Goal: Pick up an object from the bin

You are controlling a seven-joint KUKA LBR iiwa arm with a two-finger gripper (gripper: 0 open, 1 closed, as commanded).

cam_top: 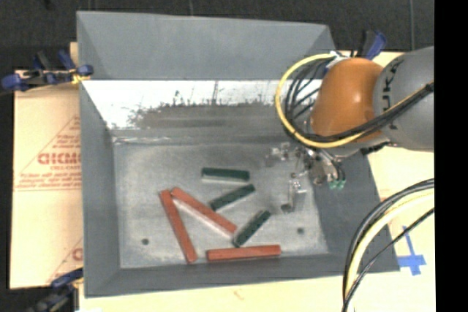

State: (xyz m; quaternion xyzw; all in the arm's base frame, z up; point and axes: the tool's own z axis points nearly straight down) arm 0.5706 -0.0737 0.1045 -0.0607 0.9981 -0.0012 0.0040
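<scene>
My gripper (295,192) hangs low over the right part of the bin floor, under the orange wrist cover, with bare floor beneath it. Nearest to it, to the lower left, a short dark green bar (251,226) lies at a slant. Another dark green bar (232,196) lies to the gripper's left, also slanted. A third green bar (225,174) lies level a little farther back. Nothing shows in the gripper.
Three reddish-brown bars lie at the front left: one long slanted bar (178,225), one paler bar (205,210) crossing from it, and one level bar (243,253) against the front wall. The bin's right wall is close beside the gripper.
</scene>
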